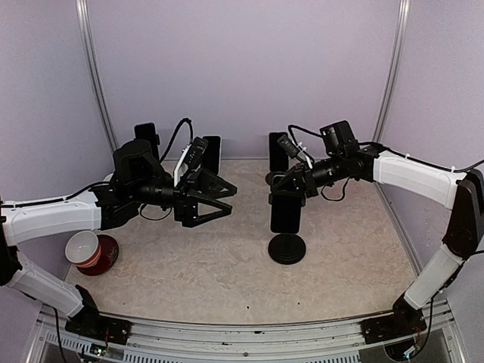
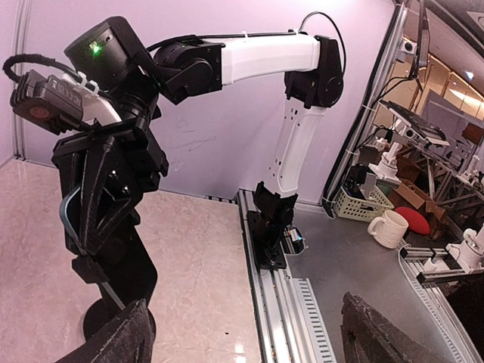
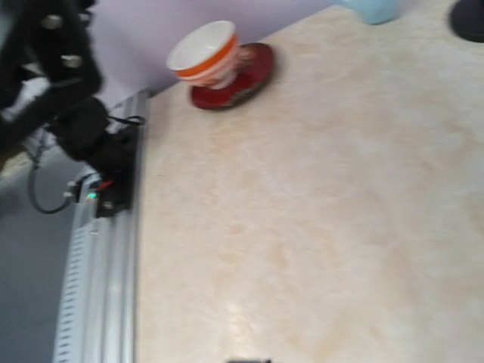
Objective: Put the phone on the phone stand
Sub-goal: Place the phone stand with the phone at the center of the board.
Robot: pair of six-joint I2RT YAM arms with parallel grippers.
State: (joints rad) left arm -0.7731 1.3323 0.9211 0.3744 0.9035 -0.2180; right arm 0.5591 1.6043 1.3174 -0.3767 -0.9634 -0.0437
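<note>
The phone (image 1: 286, 215) is a black slab standing upright over the round black base of the phone stand (image 1: 287, 249). My right gripper (image 1: 278, 195) is shut on the phone's upper end. In the left wrist view, that gripper (image 2: 94, 249) clamps the dark phone (image 2: 128, 268), and the stand's base (image 2: 97, 319) shows below. I cannot tell whether the phone rests in the stand. My left gripper (image 1: 227, 203) hangs open just left of the phone, its fingers (image 2: 113, 342) spread wide with nothing between them. The right wrist view shows no phone, only part of a round black base at the upper right edge.
A white and orange cup (image 1: 83, 247) sits on a red saucer (image 1: 106, 253) at the near left, also in the right wrist view (image 3: 204, 49). Black upright items (image 1: 211, 154) stand along the back wall. The metal rail (image 2: 283, 302) marks the table's near edge.
</note>
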